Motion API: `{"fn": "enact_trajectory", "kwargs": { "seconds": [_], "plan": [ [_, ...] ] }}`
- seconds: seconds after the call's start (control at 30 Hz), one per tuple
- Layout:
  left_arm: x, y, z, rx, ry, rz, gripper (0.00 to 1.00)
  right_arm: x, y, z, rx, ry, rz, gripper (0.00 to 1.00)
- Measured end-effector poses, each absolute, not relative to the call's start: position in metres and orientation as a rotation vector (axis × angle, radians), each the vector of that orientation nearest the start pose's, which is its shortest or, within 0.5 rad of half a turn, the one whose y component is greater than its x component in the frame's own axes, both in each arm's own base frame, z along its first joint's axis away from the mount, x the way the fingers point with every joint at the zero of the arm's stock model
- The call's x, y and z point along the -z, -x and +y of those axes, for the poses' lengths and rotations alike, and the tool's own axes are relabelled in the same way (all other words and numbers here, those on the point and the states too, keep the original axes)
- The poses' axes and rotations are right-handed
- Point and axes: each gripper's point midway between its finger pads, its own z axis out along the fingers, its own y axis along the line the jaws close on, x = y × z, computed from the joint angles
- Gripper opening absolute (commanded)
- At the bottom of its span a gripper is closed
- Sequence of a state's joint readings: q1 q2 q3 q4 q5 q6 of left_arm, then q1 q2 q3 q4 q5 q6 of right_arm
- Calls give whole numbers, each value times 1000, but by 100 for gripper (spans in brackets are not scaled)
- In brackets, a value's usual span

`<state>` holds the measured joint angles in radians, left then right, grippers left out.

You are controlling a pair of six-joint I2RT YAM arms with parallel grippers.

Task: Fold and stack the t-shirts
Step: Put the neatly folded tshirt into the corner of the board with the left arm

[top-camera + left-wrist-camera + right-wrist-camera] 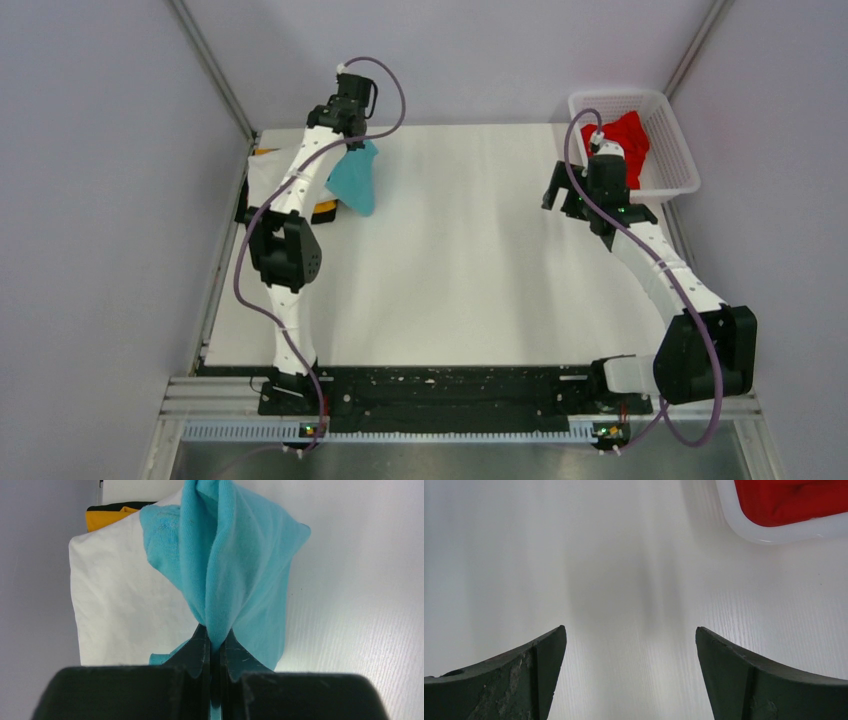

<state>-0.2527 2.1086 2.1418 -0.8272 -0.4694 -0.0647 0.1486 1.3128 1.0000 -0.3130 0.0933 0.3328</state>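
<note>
My left gripper (352, 142) (215, 635) is shut on the turquoise-blue t-shirt (356, 180) (235, 565), which hangs bunched from the jaws above the table's far left. Below it lies a stack with a folded white t-shirt (263, 175) (115, 610) on top. Under that, edges of the yellow-orange one (325, 211) (102, 519) and the black one (120, 505) show. The red t-shirt (628, 140) (789, 500) lies crumpled in the basket. My right gripper (563, 197) (630, 630) is open and empty over bare table, just left of the basket.
The white mesh basket (668, 185) (774, 535) stands at the far right corner. The white table top (460, 260) is bounded by grey walls on the left, right and back. A black rail runs along the near edge by the arm bases.
</note>
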Motion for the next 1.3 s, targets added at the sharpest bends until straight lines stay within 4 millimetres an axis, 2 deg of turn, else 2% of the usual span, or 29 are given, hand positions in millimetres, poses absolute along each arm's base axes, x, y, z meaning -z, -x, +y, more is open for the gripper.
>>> {"fn": "enact_trajectory", "kwargs": {
  "seconds": [0.13, 0.47, 0.57, 0.67, 0.77, 0.97, 1.13, 1.3],
  "plan": [
    [-228, -531, -56, -354, -11, 2284, 0, -170, -378, 53, -158, -259, 2192, 99],
    [-293, -521, -51, -267, 26, 2167, 0, -170, -378, 52, -153, -262, 2193, 99],
    [-303, -519, -44, -257, 51, 2150, 0, -170, -378, 52, -153, -262, 2193, 99],
    [-304, -520, -31, -250, 85, 2150, 0, -170, -378, 51, -149, -263, 2193, 99],
    [-292, -521, -12, -264, 121, 2170, 0, -167, -379, 51, -144, -265, 2199, 99],
    [-248, -521, 29, -291, 165, 2262, 0, -151, -378, 50, -128, -269, 2252, 99],
    [-221, -535, 79, -347, 233, 2276, 0, -138, -375, 50, -116, -270, 2299, 99],
    [-188, -547, 116, -437, 252, 2296, 0, -139, -375, 50, -115, -269, 2299, 99]
  ]
}}
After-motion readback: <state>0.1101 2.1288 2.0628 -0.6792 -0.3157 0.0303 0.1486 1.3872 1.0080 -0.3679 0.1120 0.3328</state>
